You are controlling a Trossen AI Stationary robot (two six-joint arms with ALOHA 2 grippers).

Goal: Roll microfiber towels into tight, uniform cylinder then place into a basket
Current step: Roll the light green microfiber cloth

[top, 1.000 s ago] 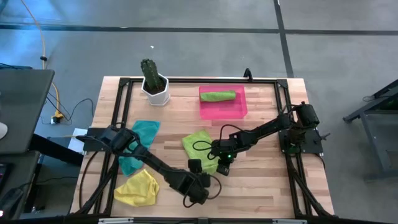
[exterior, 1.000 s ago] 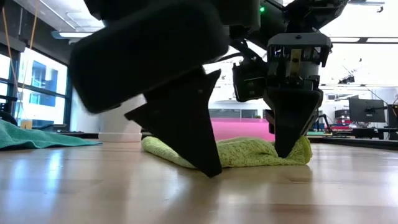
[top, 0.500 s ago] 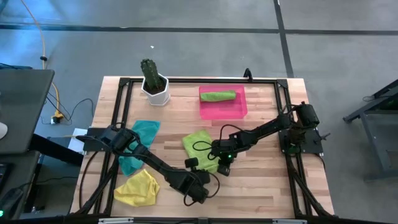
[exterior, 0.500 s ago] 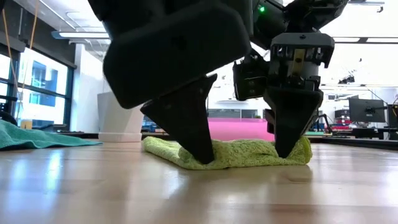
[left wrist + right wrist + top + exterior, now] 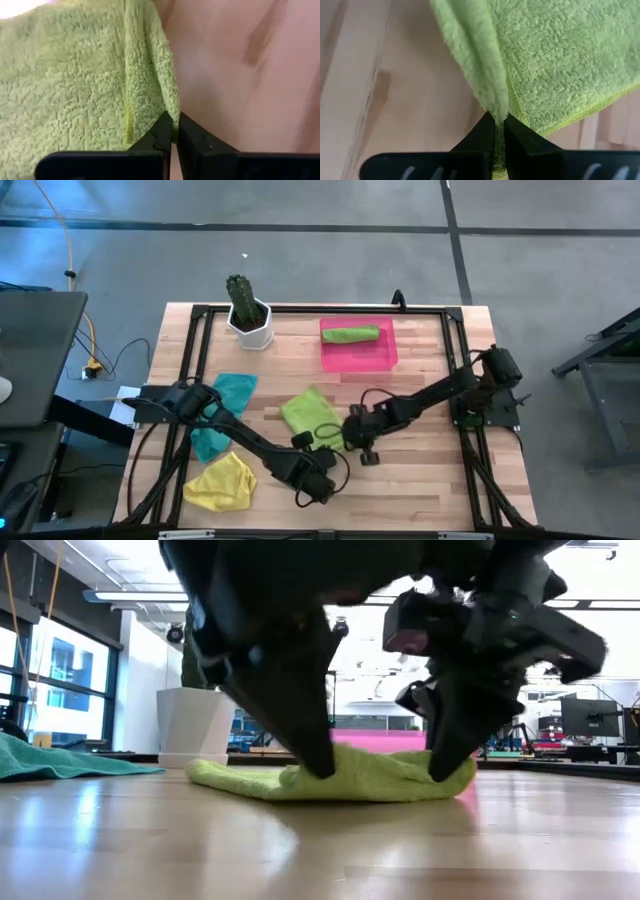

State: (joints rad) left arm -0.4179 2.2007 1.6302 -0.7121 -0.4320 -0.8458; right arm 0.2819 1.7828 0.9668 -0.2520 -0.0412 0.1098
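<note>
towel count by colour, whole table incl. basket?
Lime green: 2 (flat one pinched by both grippers, rolled one in the basket)
Teal: 1
Yellow: 1
Total: 4

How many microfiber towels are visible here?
4: rolled green towel in the pink basket, flat lime towel mid-table, teal towel at left, yellow towel near the front-left. None appear hidden.

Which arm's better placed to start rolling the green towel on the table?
Neither alone: left gripper and right gripper each pinch the flat lime towel at its near edge, so both should roll together.
</note>
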